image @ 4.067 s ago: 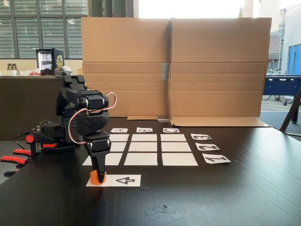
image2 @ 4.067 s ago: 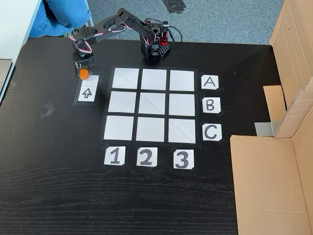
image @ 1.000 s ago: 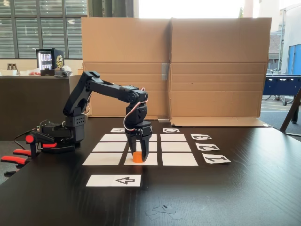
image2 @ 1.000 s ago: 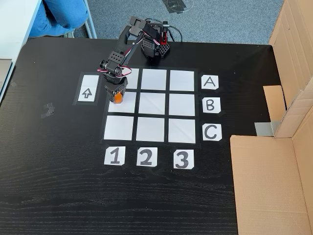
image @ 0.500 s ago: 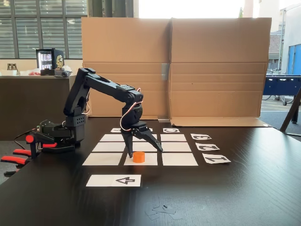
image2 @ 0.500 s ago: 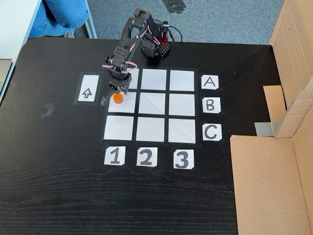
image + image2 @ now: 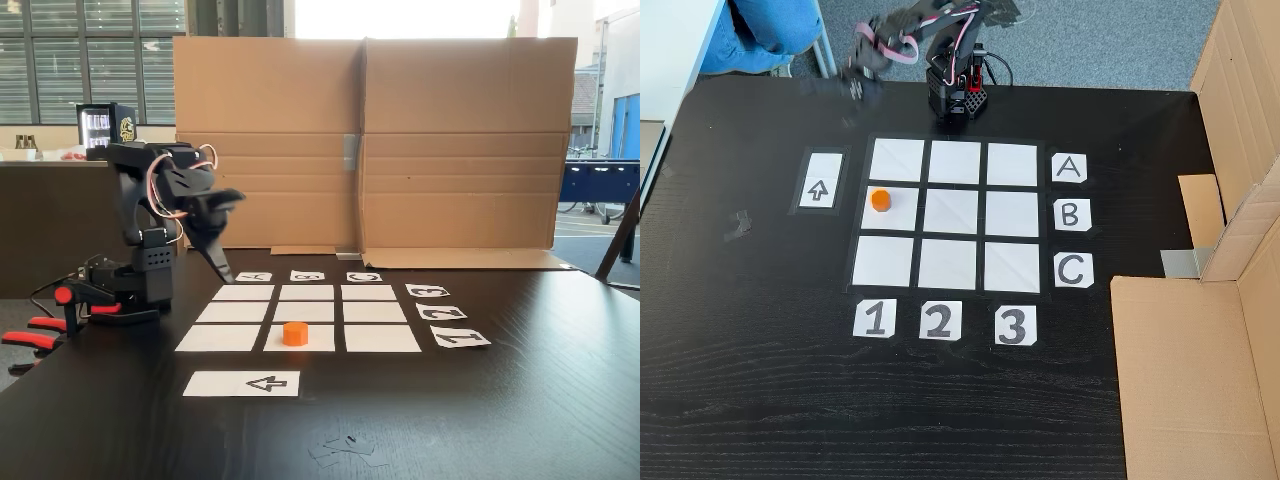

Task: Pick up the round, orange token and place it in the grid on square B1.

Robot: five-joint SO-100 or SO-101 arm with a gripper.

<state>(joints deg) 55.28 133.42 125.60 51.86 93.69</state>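
The orange token (image 7: pixel 294 333) (image 7: pixel 880 200) stands upright on square B1 (image 7: pixel 896 212) (image 7: pixel 316 340), toward that square's edge nearest the arrow strip. Square B1 is the middle rectangle of the grid's (image 7: pixel 955 213) (image 7: pixel 305 312) column 1. No part of the arm touches the token. My gripper (image 7: pixel 231 237) is raised above the table near the arm's base (image 7: pixel 955 95), well away from the token, with its jaws spread open and nothing between them. From above, the gripper (image 7: pixel 856 80) is motion-blurred, beyond the grid's A1 corner.
A white arrow strip (image 7: pixel 821 181) (image 7: pixel 243 383) lies beside the grid. Letter and number labels (image 7: pixel 1069 214) border two sides. Cardboard walls (image 7: pixel 370 140) (image 7: pixel 1200 340) flank the table. Red clamps (image 7: pixel 40 330) hold the base. Tape scraps (image 7: pixel 345 447) and a person's blue-clad legs (image 7: pixel 770 30) are nearby.
Within the last second the gripper opened and let go of the token on B1. It then lifted and swung back toward the base. The token has stayed put since its release.
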